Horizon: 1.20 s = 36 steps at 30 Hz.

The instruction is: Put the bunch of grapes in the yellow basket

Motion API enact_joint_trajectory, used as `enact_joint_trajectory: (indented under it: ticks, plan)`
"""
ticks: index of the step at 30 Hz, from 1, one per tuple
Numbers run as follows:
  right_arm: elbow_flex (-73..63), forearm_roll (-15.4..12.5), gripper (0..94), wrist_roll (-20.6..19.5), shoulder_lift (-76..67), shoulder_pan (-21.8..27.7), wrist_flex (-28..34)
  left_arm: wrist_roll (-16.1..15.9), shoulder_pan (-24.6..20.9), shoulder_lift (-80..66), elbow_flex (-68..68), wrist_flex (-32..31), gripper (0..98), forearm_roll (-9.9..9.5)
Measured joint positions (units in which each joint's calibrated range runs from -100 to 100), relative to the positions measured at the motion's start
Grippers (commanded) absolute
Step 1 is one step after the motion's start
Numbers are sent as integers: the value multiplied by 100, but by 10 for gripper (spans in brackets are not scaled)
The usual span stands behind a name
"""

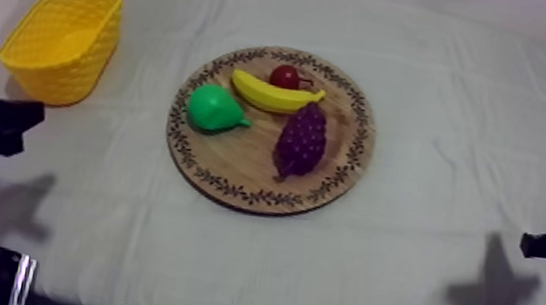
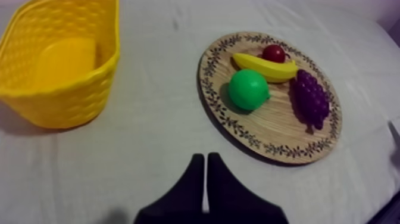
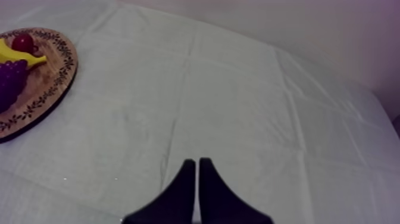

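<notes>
Left claw: clenched on nothing, short of the board, already moving
Right claw: clenched empty too, idle
Grapes: on board, ahead-right of left claw
Basket: ahead-left, near that claw, so left likely carries

Lighting: soft, rather dim; cloth evenly lit, mauve toward corners; faint arm shadows at both lower sides; darker shadow beneath yellow basket and along wooden board rim.

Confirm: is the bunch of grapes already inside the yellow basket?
No, the bunch of grapes lies on the wooden board beside the banana, apart from the yellow basket.
</notes>
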Motion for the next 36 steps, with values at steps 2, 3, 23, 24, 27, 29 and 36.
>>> enact_joint_trajectory:
  ticks: [2, 3, 23, 24, 27, 29, 36]
  plan:
    - [0, 0, 3, 0, 0, 0, 0, -23, 41, 441, -446, 359, 0, 92]
    - [0, 0, 3, 0, 0, 0, 0, -43, 55, 689, -699, 545, 0, 152]
    - [0, 0, 3, 0, 0, 0, 0, 709, 831, 4778, -4935, 3183, 0, 25]
    - [0, 0, 3, 0, 0, 0, 0, 791, 917, 4969, -5119, 3299, 0, -15]
    - [0, 0, 3, 0, 0, 0, 0, 994, 1165, 5512, -5674, 3511, 0, -81]
    - [0, 0, 3, 0, 0, 0, 0, 1108, 1348, 5827, -5992, 3635, 0, -121]
    - [0, 0, 3, -3, 0, 0, 0, 1332, 1856, 6932, -7127, 3873, 0, -123]
